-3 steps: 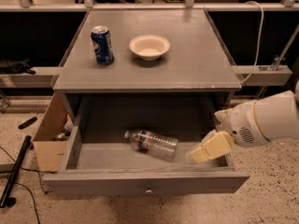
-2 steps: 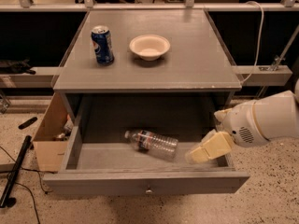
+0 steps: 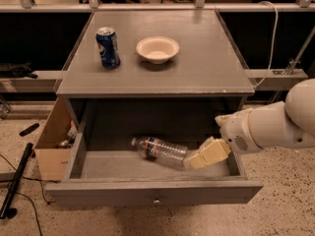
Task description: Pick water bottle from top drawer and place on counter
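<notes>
Speckled floor under a grey cabinet, its top drawer (image 3: 152, 193) pulled open.
Low in the drawer's right end sits the gripper (image 3: 194, 161); it stands fully open. Just left of it, apparently touching, the water bottle (image 3: 160, 150) lies on its side. Up on the counter (image 3: 206, 63) stand a bowl (image 3: 157, 49) and a soda can (image 3: 108, 47).

You see the scene under soft overhead light. The counter (image 3: 206, 68) surface is the brightest zone; the soda can (image 3: 107, 47) and bowl (image 3: 157, 49) cast short, faint shadows there. The top drawer (image 3: 123, 193) interior is dim, darkest under the counter. The gripper (image 3: 193, 162), low inside the drawer's right side, catches light. The water bottle (image 3: 160, 150) shows small glints.
</notes>
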Available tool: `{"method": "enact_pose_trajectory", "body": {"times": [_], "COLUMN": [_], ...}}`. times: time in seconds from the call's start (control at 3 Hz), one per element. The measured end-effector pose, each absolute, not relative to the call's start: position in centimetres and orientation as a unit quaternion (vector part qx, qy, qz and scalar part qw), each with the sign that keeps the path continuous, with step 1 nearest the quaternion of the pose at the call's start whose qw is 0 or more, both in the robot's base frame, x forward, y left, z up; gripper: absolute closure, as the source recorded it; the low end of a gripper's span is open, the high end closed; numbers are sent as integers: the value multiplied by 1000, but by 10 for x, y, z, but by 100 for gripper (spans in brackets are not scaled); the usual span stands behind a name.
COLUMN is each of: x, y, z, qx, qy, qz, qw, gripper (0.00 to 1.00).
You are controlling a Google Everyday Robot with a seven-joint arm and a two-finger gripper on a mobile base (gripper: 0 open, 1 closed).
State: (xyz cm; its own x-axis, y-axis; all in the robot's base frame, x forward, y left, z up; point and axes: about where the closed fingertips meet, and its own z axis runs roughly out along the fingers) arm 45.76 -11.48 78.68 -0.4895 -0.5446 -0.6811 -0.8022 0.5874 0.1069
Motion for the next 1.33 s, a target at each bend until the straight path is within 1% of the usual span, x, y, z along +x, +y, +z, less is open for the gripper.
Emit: {"method": "enact_pose_trajectory", "body": {"times": [0.33, 0.67, 1.0, 1.33], "x": [486, 535, 534, 536], "y": [-97, -60, -60, -46], "z": [768, 730, 730, 704], "qx": [-401, -391, -392, -400], "qy": [836, 832, 832, 832], "qz": [196, 134, 134, 139], "qw": [320, 371, 370, 359], "gripper": [0, 0, 0, 0]}}
